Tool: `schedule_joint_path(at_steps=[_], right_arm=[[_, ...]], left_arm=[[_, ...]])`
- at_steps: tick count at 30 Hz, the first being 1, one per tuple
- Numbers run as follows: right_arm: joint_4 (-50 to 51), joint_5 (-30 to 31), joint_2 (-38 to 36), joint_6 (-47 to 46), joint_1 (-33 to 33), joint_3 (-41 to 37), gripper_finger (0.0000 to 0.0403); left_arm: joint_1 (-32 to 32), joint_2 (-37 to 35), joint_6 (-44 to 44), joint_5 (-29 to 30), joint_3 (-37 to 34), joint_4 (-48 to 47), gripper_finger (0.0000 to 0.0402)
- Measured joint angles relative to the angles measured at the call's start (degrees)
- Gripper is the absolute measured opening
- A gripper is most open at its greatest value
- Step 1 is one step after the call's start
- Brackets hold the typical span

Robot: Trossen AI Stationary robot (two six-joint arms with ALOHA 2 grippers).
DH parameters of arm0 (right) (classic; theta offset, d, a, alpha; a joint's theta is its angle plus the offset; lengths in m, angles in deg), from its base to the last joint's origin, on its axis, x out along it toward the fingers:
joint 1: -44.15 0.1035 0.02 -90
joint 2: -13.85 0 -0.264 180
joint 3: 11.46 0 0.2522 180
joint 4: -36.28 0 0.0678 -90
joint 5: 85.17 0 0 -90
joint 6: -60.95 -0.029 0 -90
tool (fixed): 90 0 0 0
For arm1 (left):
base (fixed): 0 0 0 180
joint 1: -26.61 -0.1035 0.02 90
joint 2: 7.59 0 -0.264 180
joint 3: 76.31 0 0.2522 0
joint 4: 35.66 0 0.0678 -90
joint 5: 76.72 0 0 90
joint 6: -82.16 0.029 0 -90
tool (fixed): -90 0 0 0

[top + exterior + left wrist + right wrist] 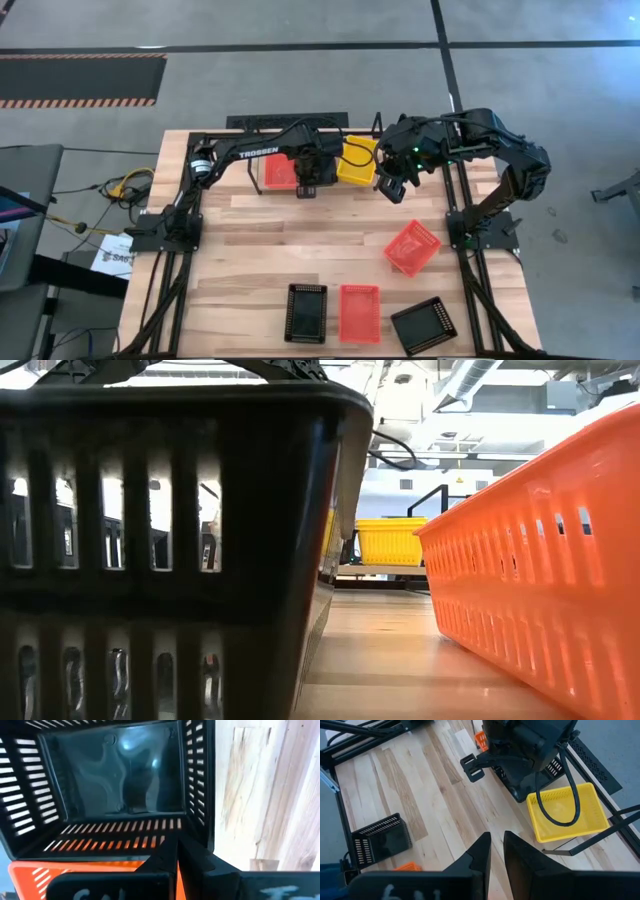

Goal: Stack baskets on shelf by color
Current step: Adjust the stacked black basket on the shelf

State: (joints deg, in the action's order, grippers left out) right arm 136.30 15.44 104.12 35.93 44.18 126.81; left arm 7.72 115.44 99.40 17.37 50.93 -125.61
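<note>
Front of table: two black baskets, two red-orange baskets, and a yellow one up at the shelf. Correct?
Nearly. The high view shows three red-orange baskets: one between the black baskets, one tilted further in, one at the shelf beside the yellow basket.

"TROSSEN" in white on left arm (262, 153)

— Where do things sit?
— On the shelf of thin black tubing (300, 135) at the table's back: a red-orange mesh plastic basket (280, 172), a yellow mesh plastic basket (357, 160) to its right.
— And up front?
— Four more baskets (360, 312).
</note>
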Motion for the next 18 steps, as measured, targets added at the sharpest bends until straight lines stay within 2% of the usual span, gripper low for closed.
schedule_joint_path(at_steps=[18], right_arm=[[0.0, 0.0, 0.0, 0.0, 0.0, 0.0, 0.0072]], left_arm=[[1.0, -1.1, -0.5, 1.2, 0.0, 1.7, 0.0000]])
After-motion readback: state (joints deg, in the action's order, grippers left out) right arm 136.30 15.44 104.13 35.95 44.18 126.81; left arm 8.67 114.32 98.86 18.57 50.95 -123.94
